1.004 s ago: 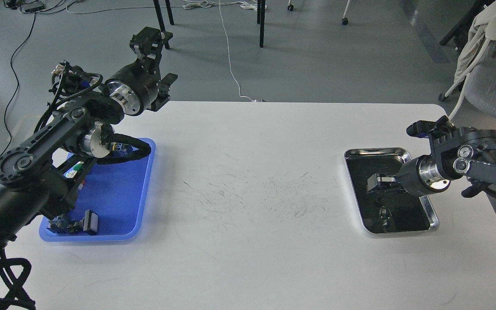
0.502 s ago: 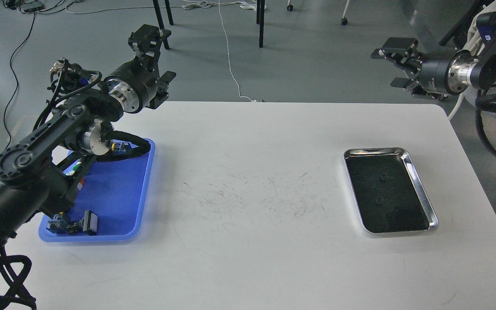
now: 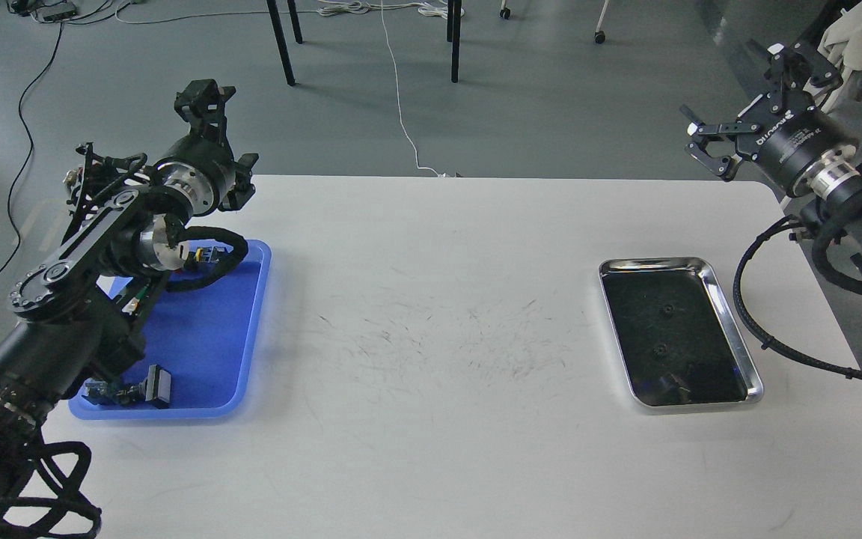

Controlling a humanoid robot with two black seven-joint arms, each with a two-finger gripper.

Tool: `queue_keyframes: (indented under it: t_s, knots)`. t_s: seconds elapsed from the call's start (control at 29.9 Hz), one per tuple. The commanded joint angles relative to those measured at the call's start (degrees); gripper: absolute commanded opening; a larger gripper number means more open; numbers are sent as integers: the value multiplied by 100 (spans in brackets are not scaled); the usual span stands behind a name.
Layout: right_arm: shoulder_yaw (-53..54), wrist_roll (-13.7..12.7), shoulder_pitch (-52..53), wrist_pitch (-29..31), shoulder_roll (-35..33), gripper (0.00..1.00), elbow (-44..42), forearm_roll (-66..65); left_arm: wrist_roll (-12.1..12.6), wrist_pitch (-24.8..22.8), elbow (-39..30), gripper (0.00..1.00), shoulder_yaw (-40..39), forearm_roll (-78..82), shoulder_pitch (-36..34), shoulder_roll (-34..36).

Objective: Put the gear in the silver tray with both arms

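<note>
head view, right gripper (image 3: 730,112) spread wide, empty, raised beyond silver tray (image 3: 734,337)

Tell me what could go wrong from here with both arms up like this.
1. The left gripper hangs above the far corner of the blue tray while that arm's links and cables cross over it, so a descent could snag cables or nudge the tray.
2. The small parts sit crowded in the tray's near corner beside the arm, a hard reach.
3. The silver tray is mirror-dark; two small pieces there are easy to miss.
</note>
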Motion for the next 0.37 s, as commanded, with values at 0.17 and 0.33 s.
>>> queue_keyframes:
  t_s: [0.17, 0.33]
  knots:
    - [207, 36, -292, 52, 191, 99, 54, 5, -608, -1019, 1344, 98, 123, -903, -248, -64]
    - [278, 53, -292, 43, 340, 99, 19, 5, -862, -1028, 1327, 98, 158, -1080, -257, -46]
